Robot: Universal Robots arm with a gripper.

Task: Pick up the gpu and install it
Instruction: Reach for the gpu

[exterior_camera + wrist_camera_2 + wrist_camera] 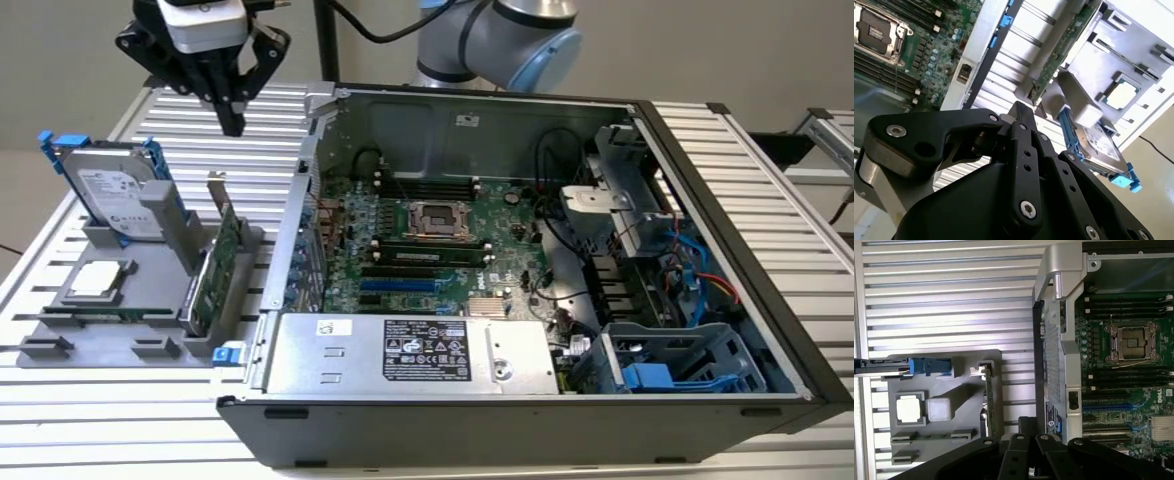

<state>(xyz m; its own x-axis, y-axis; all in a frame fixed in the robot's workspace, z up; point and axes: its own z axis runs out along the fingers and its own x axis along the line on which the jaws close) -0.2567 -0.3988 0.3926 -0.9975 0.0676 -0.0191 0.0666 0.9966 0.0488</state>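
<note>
- The gpu stands on its long edge in a slot of a grey holder. Its silver bracket points upward at the end farther from the camera. In the first wrist view the gpu appears edge-on as a thin green strip.
- This upright stance probably keeps the card's upper edge free for a grasp from above.
- The pincer hangs above the bracket end of the card and apart from it. Its fingers are drawn together to a single tip and hold nothing.
- The same holder carries a hard drive with blue side rails, propped upright, and a square processor chip lying flat in a recess. Both are apart from the card.
- A computer case lies on its side just beside the holder, toward the exterior view's right, with its cover off. The motherboard therefore faces upward, which likely lets a card be lowered straight into a slot.
- A power supply sits along the case's near wall.
- The table is made of ribbed aluminium slats and bears both holder and case.
- The robot arm rises behind the case, against a plain beige wall.
</note>
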